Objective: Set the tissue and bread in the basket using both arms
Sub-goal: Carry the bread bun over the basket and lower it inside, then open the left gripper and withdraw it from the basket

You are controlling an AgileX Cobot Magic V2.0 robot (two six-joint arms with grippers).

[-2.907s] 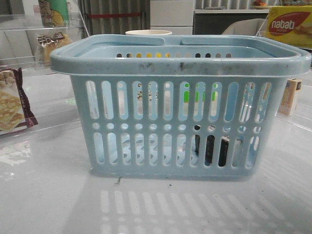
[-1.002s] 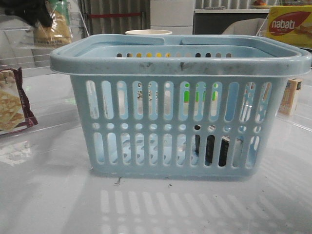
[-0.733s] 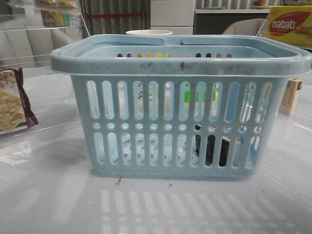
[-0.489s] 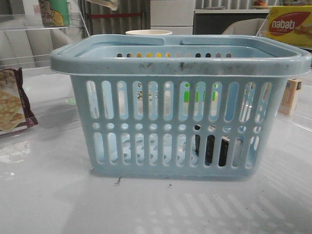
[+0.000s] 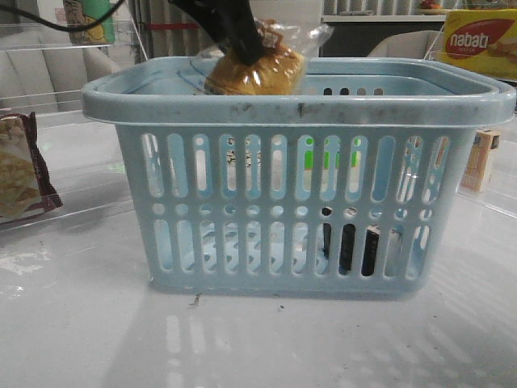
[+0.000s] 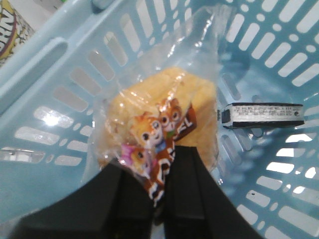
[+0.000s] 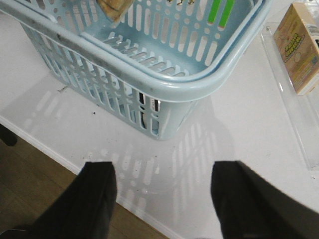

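My left gripper [image 5: 242, 44] is shut on the bread [image 5: 257, 71], golden-brown in a clear bag with brown ribbon print, and holds it over the open top of the light-blue basket [image 5: 299, 105]. In the left wrist view the fingers [image 6: 182, 191] pinch the bag's edge, the bread [image 6: 164, 114] hanging above the basket floor [image 6: 259, 184]. The black tissue pack [image 6: 261, 115] lies inside the basket; it shows through the slots in the front view [image 5: 355, 250]. My right gripper [image 7: 162, 172] is open and empty above the table's front edge, outside the basket [image 7: 164, 84].
A maroon-edged cracker packet [image 5: 20, 174] lies at the left. A yellow-and-red nabati box [image 5: 481, 42] stands back right. A small tan carton [image 5: 483, 160] sits right of the basket, also seen in the right wrist view [image 7: 301, 47]. The table edge [image 7: 65, 159] is near.
My left arm has brought the bread from the back left shelf area across and down over the basket's opening. The basket and tissue pack have not moved.
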